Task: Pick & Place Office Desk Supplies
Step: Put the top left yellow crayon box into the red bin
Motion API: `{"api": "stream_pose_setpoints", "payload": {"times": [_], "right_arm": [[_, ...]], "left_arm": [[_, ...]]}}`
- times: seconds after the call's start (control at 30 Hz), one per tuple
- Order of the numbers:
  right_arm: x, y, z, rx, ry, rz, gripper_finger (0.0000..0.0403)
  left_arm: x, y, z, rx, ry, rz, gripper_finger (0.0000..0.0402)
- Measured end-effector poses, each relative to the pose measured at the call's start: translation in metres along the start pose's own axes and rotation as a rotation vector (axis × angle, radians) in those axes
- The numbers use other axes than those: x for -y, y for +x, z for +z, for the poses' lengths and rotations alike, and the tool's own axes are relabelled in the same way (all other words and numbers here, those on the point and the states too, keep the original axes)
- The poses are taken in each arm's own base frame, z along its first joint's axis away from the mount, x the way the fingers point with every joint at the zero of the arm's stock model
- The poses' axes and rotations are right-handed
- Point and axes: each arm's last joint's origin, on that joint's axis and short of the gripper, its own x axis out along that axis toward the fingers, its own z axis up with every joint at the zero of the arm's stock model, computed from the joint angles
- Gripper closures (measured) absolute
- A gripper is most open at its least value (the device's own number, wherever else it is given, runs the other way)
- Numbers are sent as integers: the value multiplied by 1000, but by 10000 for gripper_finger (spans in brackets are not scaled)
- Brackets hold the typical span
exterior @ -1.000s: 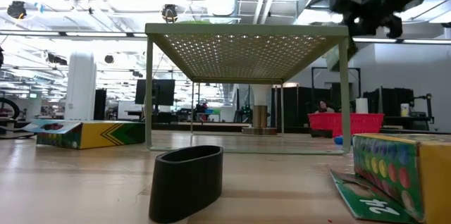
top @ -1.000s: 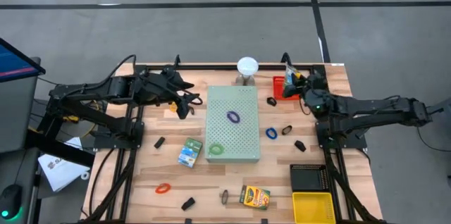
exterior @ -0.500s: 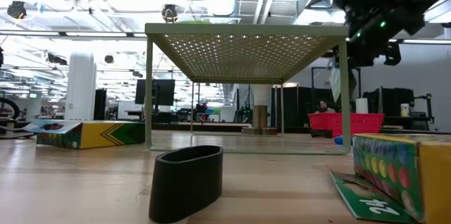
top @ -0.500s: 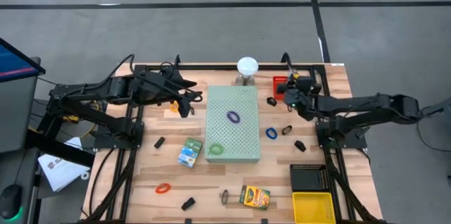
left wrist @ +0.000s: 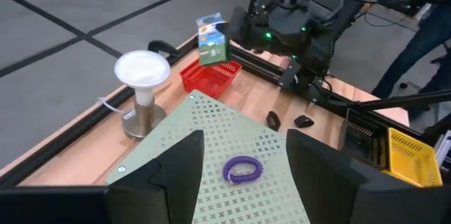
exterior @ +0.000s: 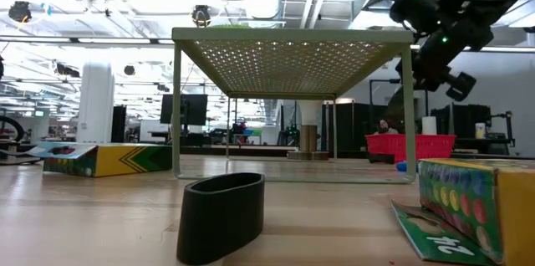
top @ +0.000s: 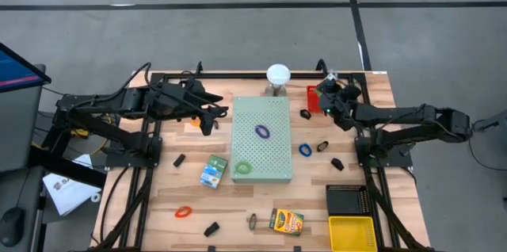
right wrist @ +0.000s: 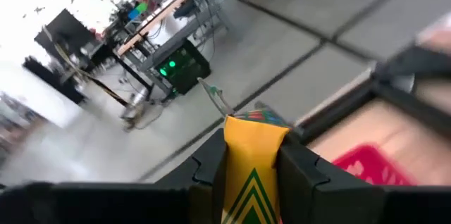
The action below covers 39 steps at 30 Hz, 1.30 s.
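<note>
My right gripper [top: 326, 93] is at the table's far right, shut on a small yellow and green printed box [left wrist: 210, 39] that hangs above a red basket [left wrist: 211, 76]. My left gripper [left wrist: 244, 139] hovers open just short of the far left part of the pale-green perforated board [top: 261, 150], touching nothing. On the board lie a purple loop [top: 262, 131] and a green loop [top: 242, 168]. A blue loop [top: 305, 150], an orange loop [top: 184, 211], a teal box [top: 213, 171] and a crayon box [top: 286, 221] lie flat on the table. My right gripper pinches the box between its two fingers, one on each side [right wrist: 250, 157]. The fingers come in roughly level from the table's right. The box stands about upright, its open flap [left wrist: 208, 20] on top, lifted clear above the red basket.
A white dome on a grey stand [top: 277, 74] sits at the far edge beside the basket. Small black clips [top: 305, 113] lie scattered on the wood. A black tray [top: 347, 200] and a yellow bin [top: 351, 232] stand at the near right.
My right gripper has sunk toward the red basket and rolled about its own line, carrying the box with it; the box stays clear of the basket.
</note>
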Motion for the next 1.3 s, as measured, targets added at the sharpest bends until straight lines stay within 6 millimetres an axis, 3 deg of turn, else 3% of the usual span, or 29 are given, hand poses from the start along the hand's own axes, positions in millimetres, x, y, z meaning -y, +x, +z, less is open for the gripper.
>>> {"api": "stream_pose_setpoints", "payload": {"times": [0.27, 0.47, 0.67, 0.87, 1.3], "right_arm": [[3, 10, 13, -144, 217, -27, 320], [28, 9, 15, -257, 314, -232, 320], [34, 3, 19, -235, 446, -272, 320], [33, 11, 19, -205, 544, -298, 320], [33, 28, 13, -208, 571, -342, 311]], "left_arm": [[5, -2, 1, 28, -5, -11, 206], [10, -4, 2, 54, -12, -36, 206], [12, -5, 3, 69, -7, -34, 206], [12, -5, 3, 69, -2, -32, 206], [11, -5, 3, 70, -9, -32, 206]]}}
